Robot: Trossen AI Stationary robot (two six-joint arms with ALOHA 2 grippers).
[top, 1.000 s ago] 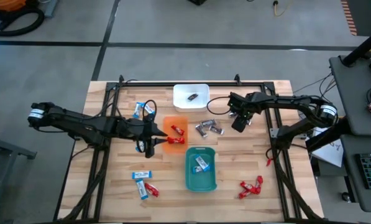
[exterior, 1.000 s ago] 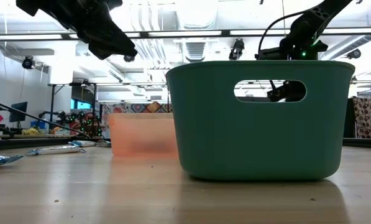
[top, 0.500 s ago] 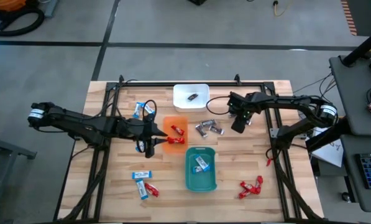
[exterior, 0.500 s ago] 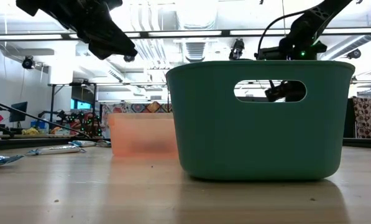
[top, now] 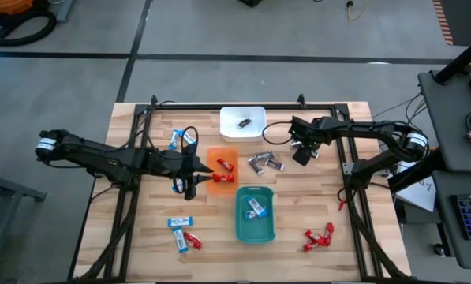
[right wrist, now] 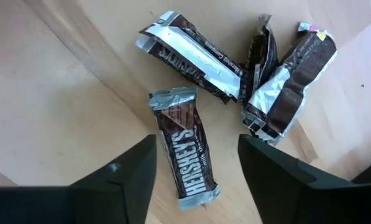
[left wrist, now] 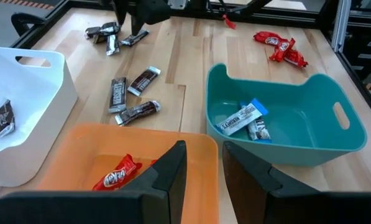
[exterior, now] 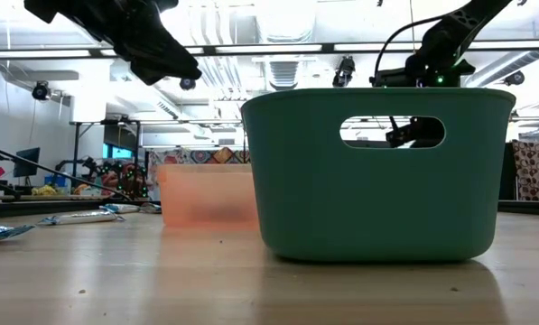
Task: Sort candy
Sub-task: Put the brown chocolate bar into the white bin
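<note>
My right gripper (top: 300,154) hangs open over a small cluster of brown-and-silver candies; in its wrist view the fingers (right wrist: 194,149) stand on either side of a Hershey's bar (right wrist: 188,155) lying flat on the wood, with three more wrappers (right wrist: 278,87) beside it. My left gripper (top: 199,177) hovers at the orange tray's (top: 224,170) left rim, its fingers (left wrist: 204,152) slightly apart and empty. Red candies (left wrist: 114,177) lie in the orange tray, blue-and-white ones (left wrist: 241,118) in the teal tray (top: 255,214), and a brown one (top: 243,123) in the white tray (top: 243,112).
Loose candies lie on the table: a brown group (top: 265,163) right of the orange tray, blue-and-white ones (top: 184,139) far left, blue and red ones (top: 181,230) near left, red ones (top: 318,237) near right. The three trays stand in a line down the table's middle.
My right gripper has crept a little toward the table's far-left over the brown candies, still open. The left arm and the candies have stayed put.
</note>
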